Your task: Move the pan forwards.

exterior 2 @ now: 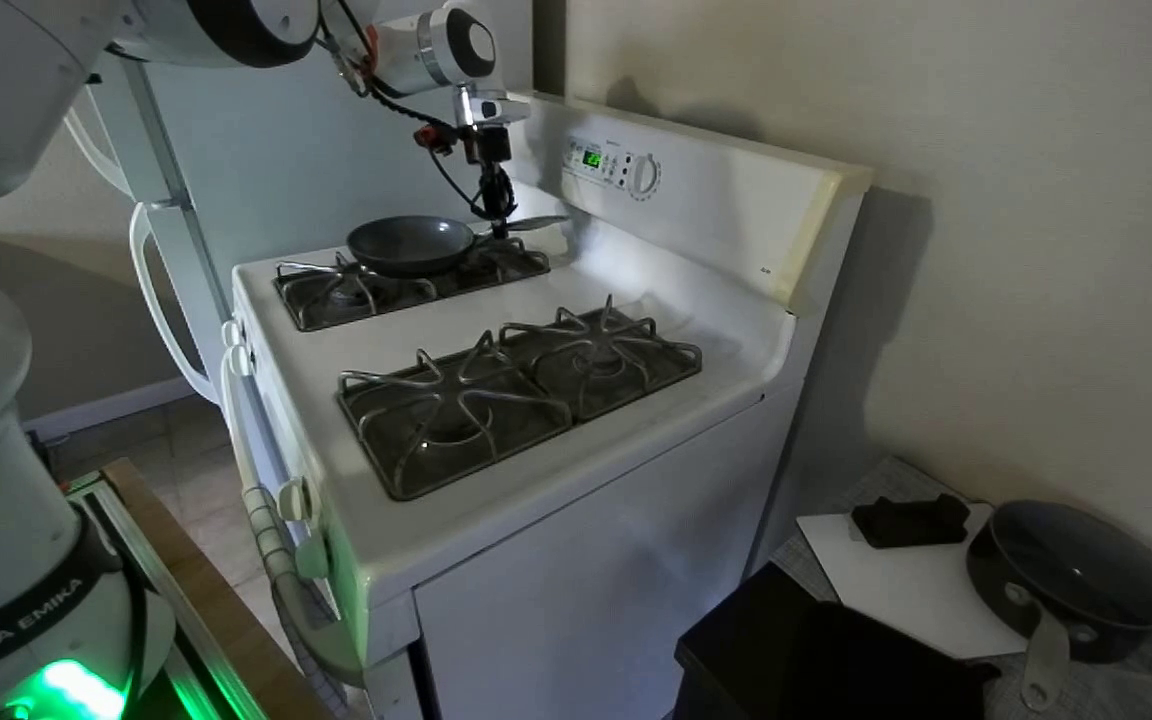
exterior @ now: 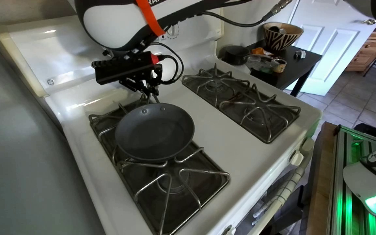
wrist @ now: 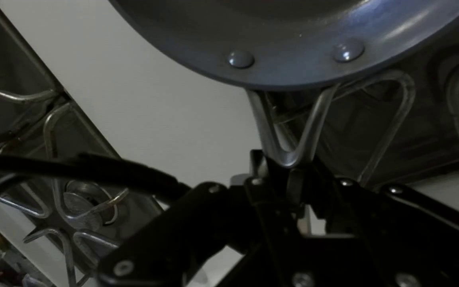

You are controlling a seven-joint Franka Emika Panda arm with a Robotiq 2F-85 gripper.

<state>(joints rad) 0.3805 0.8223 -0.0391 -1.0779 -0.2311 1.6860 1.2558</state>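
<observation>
One pan (exterior: 155,132) lies over the burner grates (exterior: 202,172), your tool (wrist: 287,171) clamped on its handle (wrist: 289,158) at the pan's six o'clock in the wrist view.

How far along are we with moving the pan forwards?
Done: the gripper is at the handle of the pan. In hand: the grip, with its fingers flanking the handle and apparently closed on it in the wrist view. Remaining: probably the forward move, since the pan lies behind the uncovered front burner.

White arm (exterior: 109,26), orange band (exterior: 150,17), black tool (wrist: 288,175)
</observation>
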